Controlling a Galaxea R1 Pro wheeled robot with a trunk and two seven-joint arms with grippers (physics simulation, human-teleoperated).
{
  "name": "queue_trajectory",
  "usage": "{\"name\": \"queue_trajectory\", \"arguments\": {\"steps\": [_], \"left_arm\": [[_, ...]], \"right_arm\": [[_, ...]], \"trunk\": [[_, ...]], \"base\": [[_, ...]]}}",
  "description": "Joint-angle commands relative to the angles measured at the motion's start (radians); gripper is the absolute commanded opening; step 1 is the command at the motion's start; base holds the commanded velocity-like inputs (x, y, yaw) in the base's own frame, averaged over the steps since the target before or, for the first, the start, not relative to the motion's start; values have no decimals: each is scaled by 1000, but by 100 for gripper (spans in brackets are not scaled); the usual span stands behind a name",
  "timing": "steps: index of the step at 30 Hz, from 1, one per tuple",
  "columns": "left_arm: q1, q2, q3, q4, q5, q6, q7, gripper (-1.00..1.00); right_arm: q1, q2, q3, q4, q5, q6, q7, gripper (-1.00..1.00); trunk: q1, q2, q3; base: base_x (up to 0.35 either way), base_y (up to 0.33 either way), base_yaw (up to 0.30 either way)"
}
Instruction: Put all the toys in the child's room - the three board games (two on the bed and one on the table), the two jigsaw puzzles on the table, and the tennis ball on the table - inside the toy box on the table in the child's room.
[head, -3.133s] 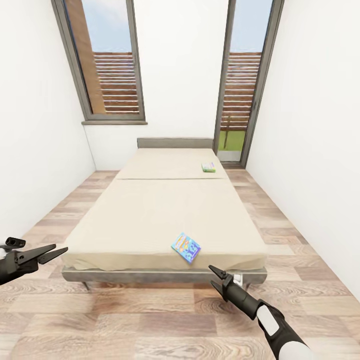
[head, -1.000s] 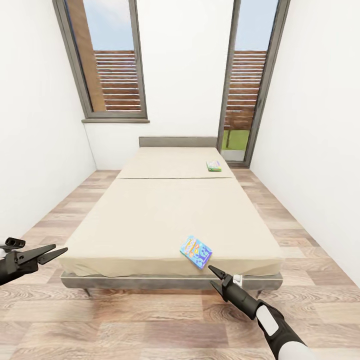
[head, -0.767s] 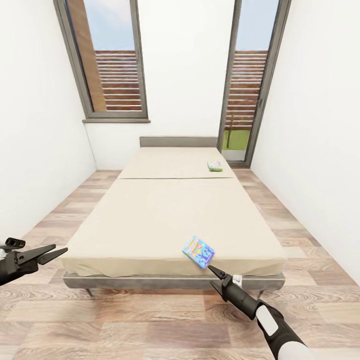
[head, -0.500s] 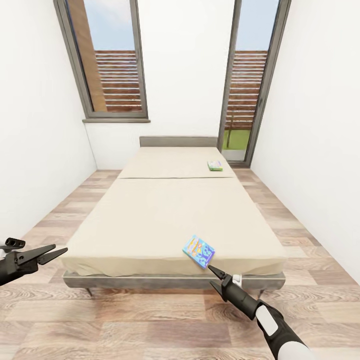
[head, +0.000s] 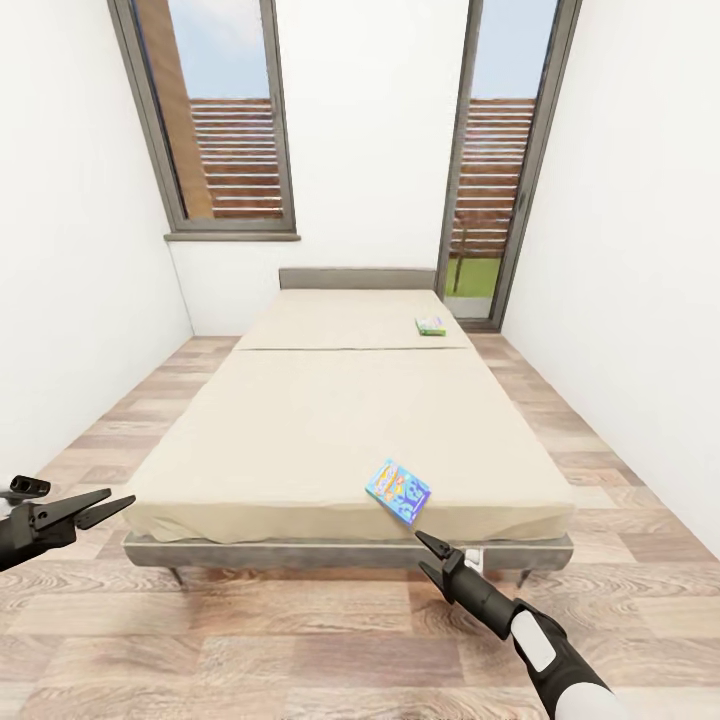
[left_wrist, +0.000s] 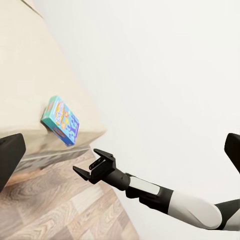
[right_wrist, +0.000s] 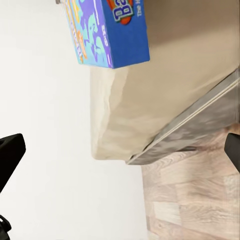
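Left claw (head: 100, 505) juts in low at the view's left edge, jaws parted, empty. Right arm reaches forward and up from the lower right, its claw (head: 428, 556) also spread, holding nothing.

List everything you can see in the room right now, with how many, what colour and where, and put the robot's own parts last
bed: one, beige cover, grey frame and headboard, centre of the room.
blue board game: one, blue with bright print, near the foot edge of the bed, just beyond the right tool.
green board game: one, green-edged, at the far end of the bed on its right side.
windows: two, tall with grey frames, in the far wall behind the headboard.
floor: wood planks, around the bed.
walls: white, on both sides and behind.
left tool: one, black, open, over the floor left of the bed's foot.
right tool: one, black, open, in front of the bed's foot.
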Motion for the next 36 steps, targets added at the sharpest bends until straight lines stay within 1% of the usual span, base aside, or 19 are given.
{"name": "queue_trajectory", "arguments": {"steps": [1, 17, 27, 36], "left_arm": [[0, 0, 0, 0, -1, 11, -4, 100], [0, 0, 0, 0, -1, 11, -4, 100], [0, 0, 0, -4, -1, 11, -4, 100], [0, 0, 0, -3, -1, 11, -4, 100]], "right_arm": [[-1, 1, -4, 0, -3, 7, 1, 100], [-1, 4, -4, 0, -3, 6, -4, 100], [-1, 5, -4, 0, -3, 6, -9, 100], [-1, 5, -4, 0, -3, 6, -9, 100]], "trunk": [[4, -8, -4], [4, -8, -4], [4, -8, -4], [4, -8, -4]], "base": [[0, 0, 0], [6, 1, 0], [167, 92, 0], [36, 16, 0]]}}
